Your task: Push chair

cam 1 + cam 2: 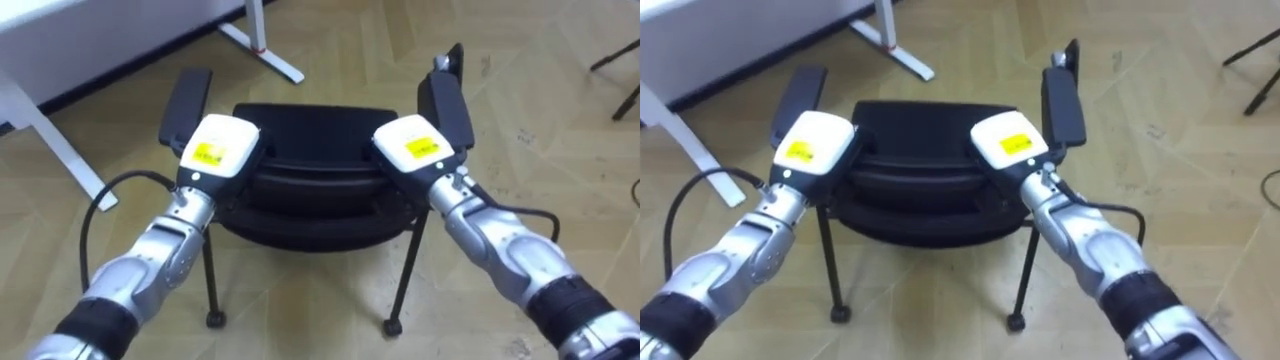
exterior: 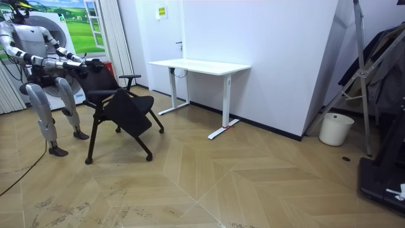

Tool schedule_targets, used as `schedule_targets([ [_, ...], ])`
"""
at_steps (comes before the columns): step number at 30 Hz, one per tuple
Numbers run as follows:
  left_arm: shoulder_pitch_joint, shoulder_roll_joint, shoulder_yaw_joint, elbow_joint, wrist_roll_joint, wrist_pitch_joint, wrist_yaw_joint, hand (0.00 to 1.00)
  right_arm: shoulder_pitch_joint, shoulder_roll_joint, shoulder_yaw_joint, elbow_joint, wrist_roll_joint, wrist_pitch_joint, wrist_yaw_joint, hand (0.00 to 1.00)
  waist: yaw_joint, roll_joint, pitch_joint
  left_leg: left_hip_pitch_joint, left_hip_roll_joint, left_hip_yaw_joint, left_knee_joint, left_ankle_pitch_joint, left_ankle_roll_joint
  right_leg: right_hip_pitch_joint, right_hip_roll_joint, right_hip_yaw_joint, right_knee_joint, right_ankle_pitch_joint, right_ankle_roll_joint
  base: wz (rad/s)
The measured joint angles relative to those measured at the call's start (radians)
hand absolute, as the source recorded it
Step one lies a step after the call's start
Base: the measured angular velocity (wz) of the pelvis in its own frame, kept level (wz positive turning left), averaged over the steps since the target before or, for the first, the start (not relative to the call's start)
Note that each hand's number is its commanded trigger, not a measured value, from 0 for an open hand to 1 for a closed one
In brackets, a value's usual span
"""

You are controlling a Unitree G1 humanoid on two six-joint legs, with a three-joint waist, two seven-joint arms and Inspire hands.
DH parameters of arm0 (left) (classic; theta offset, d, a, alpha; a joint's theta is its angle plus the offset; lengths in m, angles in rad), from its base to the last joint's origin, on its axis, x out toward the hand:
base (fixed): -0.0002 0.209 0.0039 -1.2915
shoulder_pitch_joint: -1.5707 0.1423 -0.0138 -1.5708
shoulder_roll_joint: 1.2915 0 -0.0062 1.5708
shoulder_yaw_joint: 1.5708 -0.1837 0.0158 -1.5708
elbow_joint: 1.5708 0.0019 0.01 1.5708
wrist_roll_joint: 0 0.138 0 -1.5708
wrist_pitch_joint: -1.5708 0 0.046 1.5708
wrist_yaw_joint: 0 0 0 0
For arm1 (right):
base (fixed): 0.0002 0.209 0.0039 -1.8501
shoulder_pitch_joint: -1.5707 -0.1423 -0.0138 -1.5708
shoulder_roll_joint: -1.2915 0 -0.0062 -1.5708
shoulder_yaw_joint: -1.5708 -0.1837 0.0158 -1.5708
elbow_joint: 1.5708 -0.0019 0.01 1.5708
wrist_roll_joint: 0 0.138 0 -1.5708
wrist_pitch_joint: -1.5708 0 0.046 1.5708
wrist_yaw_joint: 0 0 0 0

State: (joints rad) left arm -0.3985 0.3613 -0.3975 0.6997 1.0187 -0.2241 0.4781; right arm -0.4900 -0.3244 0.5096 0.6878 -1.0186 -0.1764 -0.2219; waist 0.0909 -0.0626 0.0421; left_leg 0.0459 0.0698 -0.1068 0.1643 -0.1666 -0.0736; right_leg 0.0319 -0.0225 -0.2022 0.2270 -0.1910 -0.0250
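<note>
A black chair [image 1: 310, 130] with armrests [image 1: 188, 100] stands on the wood floor right in front of me, its seat facing away. My left hand [image 1: 218, 147] rests on the left part of the backrest's top edge [image 1: 312, 180]. On the right part lies my right hand [image 1: 415, 145]. Both show their white backs with yellow stickers. In the room view I stand behind the chair [image 2: 126, 107] at the room view's left, arms stretched forward to its back.
A white desk [image 2: 199, 65] stands against the wall beyond the chair; its feet [image 1: 262, 40] show at the top of the eye view. A white bin [image 2: 335, 128] and dark stands [image 2: 380, 95] are at the room view's right. Open floor lies between.
</note>
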Motion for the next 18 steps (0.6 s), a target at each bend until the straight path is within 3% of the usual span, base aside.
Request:
schedule_targets([
  [4, -0.007, -0.013, 0.0, 0.012, 0.0, 0.004, -0.002, 1.0, -0.003, 0.003, -0.003, 0.018, -0.003, 0.0, -0.011, 1.0, -0.022, -0.003, -0.0017, -0.018, -0.012, 0.016, 0.013, 0.0, 0.0, 0.0, -0.013, -0.021, -0.002, -0.005, 0.008, 0.13],
  [9, -0.032, -0.037, -0.001, 0.07, 0.004, 0.003, 0.005, 1.0, -0.015, 0.006, -0.002, 0.058, -0.002, -0.014, -0.023, 1.0, -0.025, -0.002, -0.0009, -0.043, -0.015, 0.028, 0.071, -0.002, 0.002, 0.0, -0.02, -0.03, 0.021, -0.01, 0.005, 0.11],
  [11, -0.039, -0.045, -0.002, 0.097, 0.004, 0.002, 0.02, 1.0, -0.022, 0.01, -0.001, 0.086, -0.003, -0.025, -0.031, 1.0, -0.034, -0.001, 0.0035, -0.057, -0.013, 0.033, 0.105, -0.004, 0.002, 0.005, -0.021, -0.048, 0.033, -0.015, 0.001, 0.21],
  [14, -0.074, -0.061, -0.002, 0.141, 0.004, -0.006, 0.023, 1.0, -0.022, 0.01, -0.021, 0.099, -0.008, -0.034, -0.049, 1.0, -0.043, -0.001, 0.0214, -0.122, -0.01, 0.07, 0.23, -0.017, 0.004, -0.001, -0.029, -0.078, 0.081, -0.049, -0.012, 0.35],
  [16, -0.091, -0.069, -0.001, 0.167, 0.004, -0.009, 0.035, 1.0, -0.025, 0.01, -0.028, 0.099, -0.015, -0.035, -0.055, 1.0, -0.057, -0.001, 0.0275, -0.199, 0.009, 0.132, 0.382, -0.034, 0.014, -0.038, -0.047, -0.088, 0.178, -0.116, -0.02, 0.36],
  [17, -0.094, -0.072, -0.001, 0.174, 0.004, -0.009, 0.039, 1.0, -0.024, 0.01, -0.03, 0.1, -0.018, -0.036, -0.057, 1.0, -0.059, -0.001, 0.0279, -0.22, 0.014, 0.138, 0.426, -0.035, 0.015, -0.045, -0.048, -0.091, 0.198, -0.128, -0.023, 0.21],
  [18, -0.098, -0.077, -0.001, 0.185, 0.003, -0.009, 0.046, 1.0, -0.025, 0.01, -0.032, 0.106, -0.017, -0.04, -0.062, 1.0, -0.057, 0.007, 0.0331, -0.263, 0.029, 0.138, 0.515, -0.034, 0.015, -0.049, -0.044, -0.1, 0.232, -0.15, -0.033, 0.14],
])
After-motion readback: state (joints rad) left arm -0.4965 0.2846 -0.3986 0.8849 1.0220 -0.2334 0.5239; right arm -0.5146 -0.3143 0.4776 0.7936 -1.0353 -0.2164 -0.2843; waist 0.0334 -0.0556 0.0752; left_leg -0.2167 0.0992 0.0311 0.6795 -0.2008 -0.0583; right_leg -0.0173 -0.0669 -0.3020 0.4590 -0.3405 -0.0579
